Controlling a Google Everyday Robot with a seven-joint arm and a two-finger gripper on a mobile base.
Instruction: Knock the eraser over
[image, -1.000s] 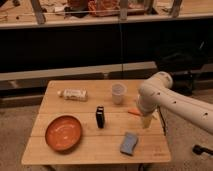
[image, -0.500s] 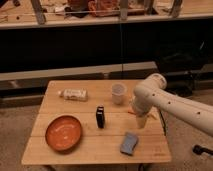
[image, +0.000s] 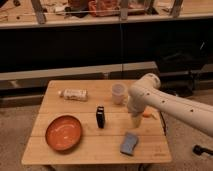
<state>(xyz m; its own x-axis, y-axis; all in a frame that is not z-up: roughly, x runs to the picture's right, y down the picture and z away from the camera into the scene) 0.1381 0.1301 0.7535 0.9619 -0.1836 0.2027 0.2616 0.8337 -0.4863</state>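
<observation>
The eraser, a small black block, stands upright near the middle of the wooden table. My white arm reaches in from the right and bends down over the table. My gripper points down well above the tabletop, to the right of the eraser and a short gap away from it. It is open and holds nothing. The gripper sits in front of the clear cup and behind the sponge.
A blue-grey sponge lies at the front right. An orange bowl sits at the front left. A pale bottle lies on its side at the back left. A small orange item shows just right of the gripper.
The arm has swung left across the table, bringing the gripper closer to the eraser. The eraser and the other objects have not moved.
</observation>
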